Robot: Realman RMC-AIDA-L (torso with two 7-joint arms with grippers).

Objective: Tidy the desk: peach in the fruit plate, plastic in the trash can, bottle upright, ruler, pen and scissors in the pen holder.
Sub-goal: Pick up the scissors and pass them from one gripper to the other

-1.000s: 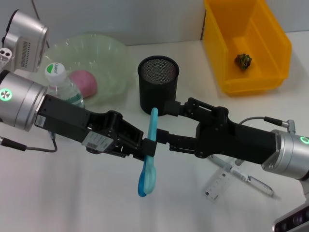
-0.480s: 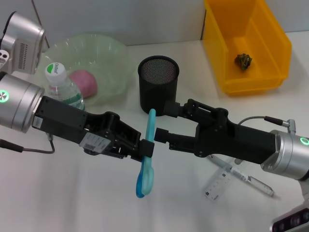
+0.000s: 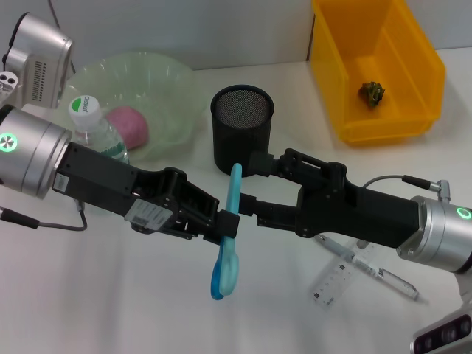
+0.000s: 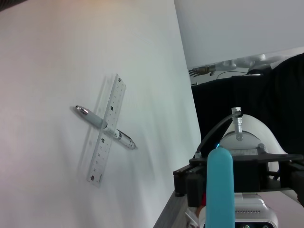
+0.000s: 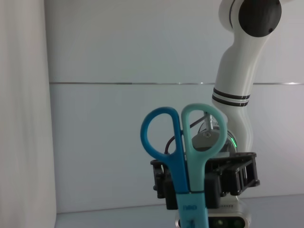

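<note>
Blue scissors (image 3: 230,236) hang in mid-air over the desk, handles toward the front, with my left gripper (image 3: 223,225) shut on their middle. My right gripper (image 3: 251,186) faces them from the other side, open, its fingers right beside the blade. The right wrist view shows the scissors (image 5: 183,156) clamped in black fingers (image 5: 161,183). The black mesh pen holder (image 3: 242,125) stands just behind. A clear ruler (image 3: 335,284) and a pen (image 3: 380,274) lie crossed under the right arm. The pink peach (image 3: 127,125) sits in the green fruit plate (image 3: 158,70). The bottle (image 3: 94,131) stands upright.
A yellow bin (image 3: 424,66) at the back right holds a crumpled dark scrap (image 3: 372,92). In the left wrist view the ruler (image 4: 111,107) and pen (image 4: 90,116) lie on bare white desk. A grey device (image 3: 37,51) sits at the far left.
The left gripper and scissors dipped slightly down and left half a second ago and have come back up to the right. The right gripper has barely moved.
</note>
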